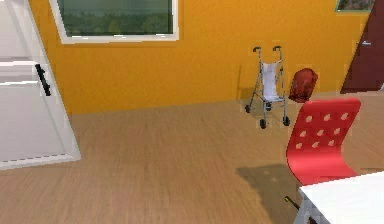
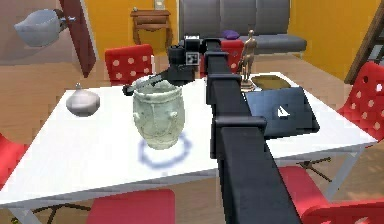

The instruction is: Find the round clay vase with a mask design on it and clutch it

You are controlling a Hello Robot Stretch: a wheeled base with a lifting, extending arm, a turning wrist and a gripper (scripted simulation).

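White table (image 2: 80, 150), vase (image 2: 160, 118) clear of edges, hand (image 2: 140, 85) near rim (hold: cannot tell)

white table (image 2: 75, 150), pale chunky vase (image 2: 158, 115) mid-table, gripper (image 2: 148, 84) at its 12 o'clock, little grey pot (image 2: 81, 100) at 9 o'clock, dark flat slab (image 2: 282, 108) at 3 o'clock

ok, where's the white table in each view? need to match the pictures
Forward view: white table, one corner at the bottom right.
Arm side view: white table spans the middle, with the pale vase standing on it.
Shared landmark: red chair with holes beside that corner; likely the red chair at the arm side view's left edge, not certain.
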